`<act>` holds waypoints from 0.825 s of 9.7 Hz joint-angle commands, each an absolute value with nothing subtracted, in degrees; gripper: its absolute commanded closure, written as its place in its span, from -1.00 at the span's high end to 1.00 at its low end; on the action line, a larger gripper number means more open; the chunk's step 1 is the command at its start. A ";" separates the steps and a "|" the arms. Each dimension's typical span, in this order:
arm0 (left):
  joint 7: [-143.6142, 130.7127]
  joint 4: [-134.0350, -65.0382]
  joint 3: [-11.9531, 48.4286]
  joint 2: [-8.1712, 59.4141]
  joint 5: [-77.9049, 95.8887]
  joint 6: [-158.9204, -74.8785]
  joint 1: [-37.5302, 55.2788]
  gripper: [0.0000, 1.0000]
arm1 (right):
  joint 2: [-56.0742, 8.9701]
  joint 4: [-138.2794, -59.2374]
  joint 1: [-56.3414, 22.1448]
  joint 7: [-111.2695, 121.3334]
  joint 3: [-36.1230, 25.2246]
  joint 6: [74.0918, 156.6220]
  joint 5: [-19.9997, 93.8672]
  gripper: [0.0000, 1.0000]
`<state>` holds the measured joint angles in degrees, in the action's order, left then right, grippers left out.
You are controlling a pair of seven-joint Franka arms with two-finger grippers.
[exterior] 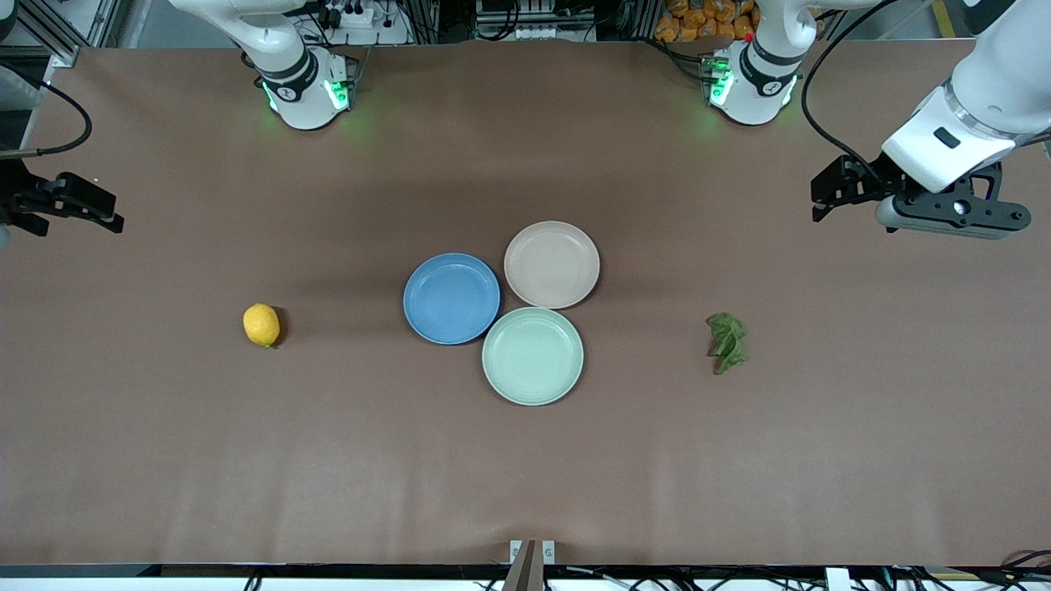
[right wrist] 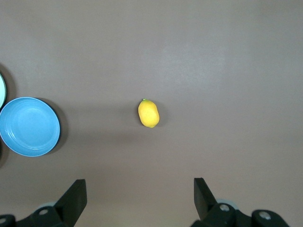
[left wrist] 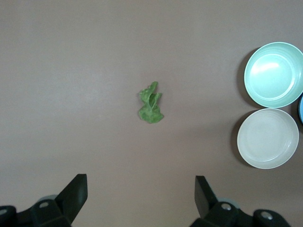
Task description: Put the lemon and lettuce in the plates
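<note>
Waiting over the desk, both arms empty

Resting on the desk point(exterior: 525, 460) toward the right arm's end, the lemon point(exterior: 261, 325) lies well apart from the blue plate point(exterior: 452, 298). The lettuce point(exterior: 727, 342) lies toward the left arm's end, apart from the beige-pink plate point(exterior: 552, 264). A mint-green plate point(exterior: 533, 355) touches both. The left gripper point(left wrist: 141, 196) hangs above the lettuce, the right gripper point(right wrist: 140, 196) above the lemon, each with fingers spread apart, holding nothing.

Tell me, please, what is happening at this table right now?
Nothing is held yet. The lemon lies on the table toward the right arm's end, the lettuce toward the left arm's end. The blue plate, beige plate and mint-green plate sit clustered mid-table, bare. The right gripper hangs open above the lemon, the left gripper open above the lettuce.
</note>
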<state>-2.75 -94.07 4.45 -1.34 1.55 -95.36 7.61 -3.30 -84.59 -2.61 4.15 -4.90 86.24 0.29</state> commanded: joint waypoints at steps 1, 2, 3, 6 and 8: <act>-2.28 -93.69 4.75 -1.49 2.20 -94.48 7.03 1.00 | -3.34 -84.29 -1.93 3.43 -4.31 85.96 -0.44 1.00; -2.29 -93.69 4.75 -1.41 2.20 -94.57 7.03 1.00 | -3.34 -84.29 -1.93 3.43 -4.31 85.96 -0.35 1.00; -2.20 -93.69 4.66 -1.15 2.20 -94.74 6.86 1.00 | -3.34 -84.29 -1.93 3.43 -4.31 85.96 -0.35 1.00; -1.68 -93.69 4.22 0.52 2.20 -95.45 6.42 1.00 | -3.34 -84.29 -1.93 3.43 -4.31 85.96 -0.35 1.00; -1.49 -93.60 4.22 2.27 2.11 -95.54 6.42 1.00 | -3.34 -84.29 -1.93 3.43 -4.31 85.96 -0.44 1.00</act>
